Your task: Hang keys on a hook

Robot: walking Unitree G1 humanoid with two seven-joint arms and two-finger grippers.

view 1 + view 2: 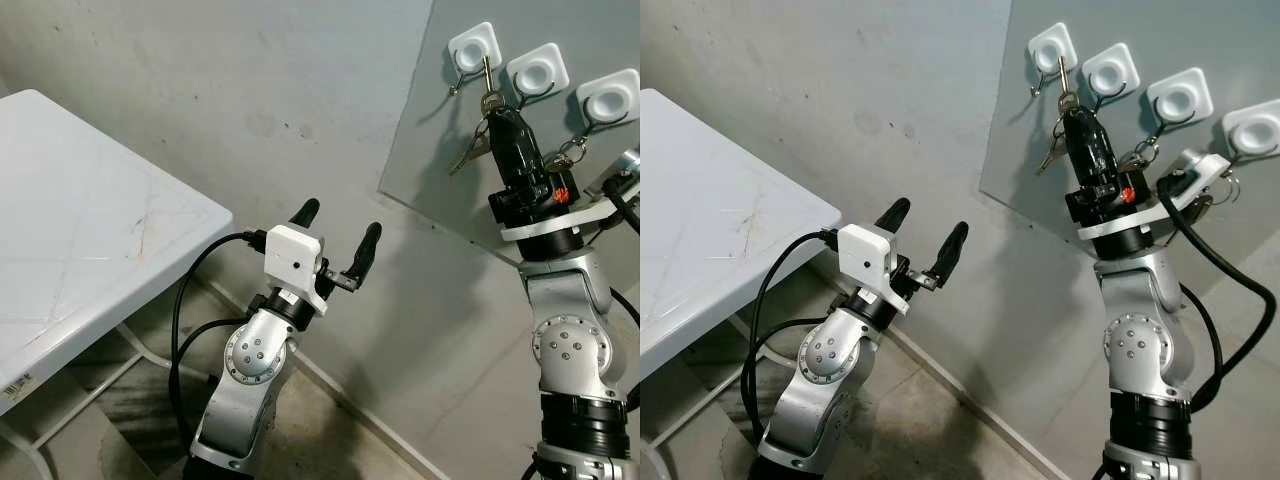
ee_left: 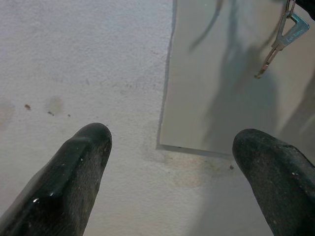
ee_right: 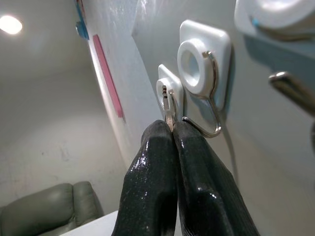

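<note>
Up at the grey panel (image 1: 440, 110) on the wall, the right gripper (image 1: 497, 108) was clenched on the keys (image 1: 484, 98), pressing a flat key upright between its fingertips against the leftmost white hook (image 1: 473, 48). The rest of the bunch dangled just below. Three more hooks (image 1: 537, 70) sat alongside. Lower down, beside the white table (image 1: 90, 240), the left gripper (image 1: 337, 232) hung spread and empty.

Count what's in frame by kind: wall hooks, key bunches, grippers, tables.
Wall hooks: 4 (first, second, third, fourth)
Key bunches: 3 (keys in right gripper; second bunch; third bunch)
Grippers: 2 (right; left gripper)
Tables: 1 (white table)
Total: 10
</note>
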